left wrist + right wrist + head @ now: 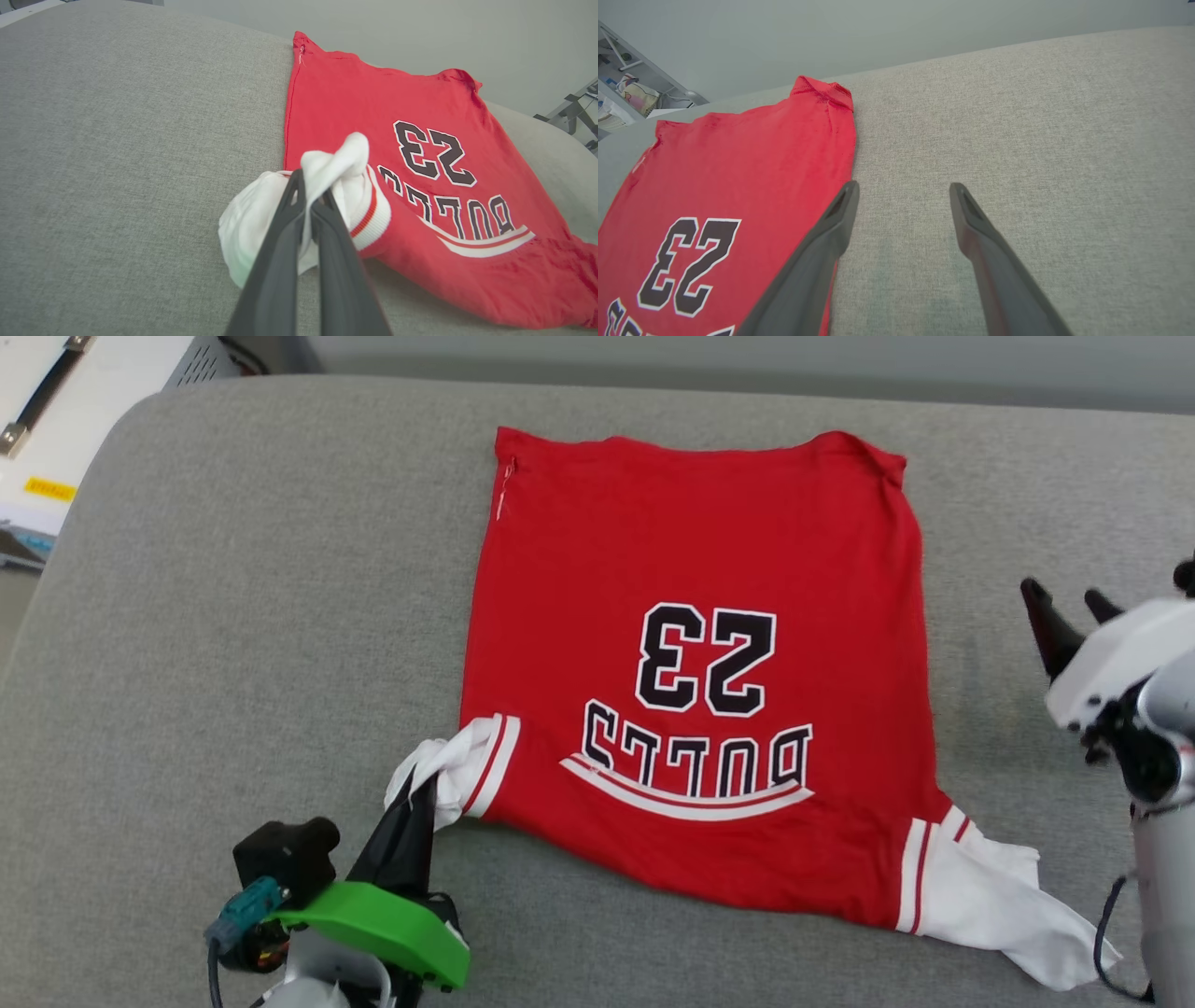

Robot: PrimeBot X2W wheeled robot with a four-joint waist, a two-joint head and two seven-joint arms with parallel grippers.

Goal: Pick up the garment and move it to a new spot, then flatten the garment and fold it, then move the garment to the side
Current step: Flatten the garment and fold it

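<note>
**Flattening stage: one sleeve pinched, other arm free**

Obs. The garment lies print-up on the grey cushion, roughly centred. Its hem is on the far side and its shoulders are nearest the robot, so the print reads upside down in the head view. The body is mostly flat, with light rippling along the near edge.

Left gripper: fingers pressed together, pinching the white left-hand sleeve, which is bunched into a knot around the tips. Likely reason: the sleeve is the one part on that side not lying flat, and a grip on it lets the arm draw it outward to smooth it.

Right gripper: fingers spread, holding nothing. It is over bare cushion just beside the garment's right edge, apart from the cloth. It looks to be on the move, heading in to grasp that side.

The right-hand sleeve trails loose toward the near right, creased at its end.

Judgement: the garment is placed and the flattening is partly done, with folding not yet begun.

Risk: a one-sided pull on soft jersey may drag the whole body sideways rather than straighten the sleeve.
</note>
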